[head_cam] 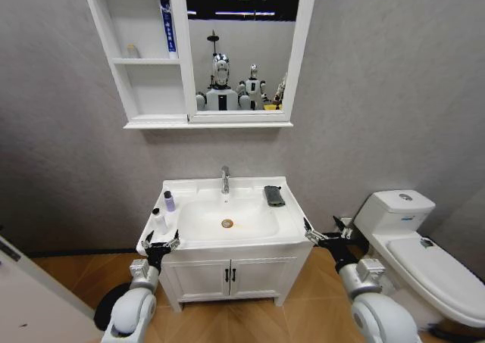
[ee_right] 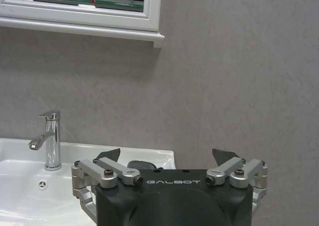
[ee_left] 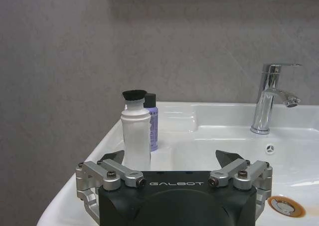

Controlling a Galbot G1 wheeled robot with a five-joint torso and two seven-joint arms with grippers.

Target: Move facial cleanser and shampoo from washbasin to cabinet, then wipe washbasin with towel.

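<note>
The white washbasin (head_cam: 292,220) sits below the wall cabinet (head_cam: 148,82). On the basin's left rim stands the facial cleanser (head_cam: 158,222), a slim white bottle with a dark top, and behind it the small purple shampoo (head_cam: 169,201). The dark towel (head_cam: 273,196) lies folded on the back right rim. My left gripper (head_cam: 161,245) is open at the basin's front left corner, just short of the facial cleanser (ee_left: 135,136) and shampoo (ee_left: 152,126). Open as well, my right gripper (head_cam: 317,237) hovers off the front right corner, with the towel (ee_right: 142,164) ahead of it.
A chrome tap (head_cam: 225,179) and brass-coloured drain (head_cam: 227,223) mark the basin's middle. A blue-and-white tube (head_cam: 167,25) stands on the cabinet's top shelf. A white toilet (head_cam: 413,244) stands close on the right. Under the basin is a two-door cupboard (head_cam: 229,276).
</note>
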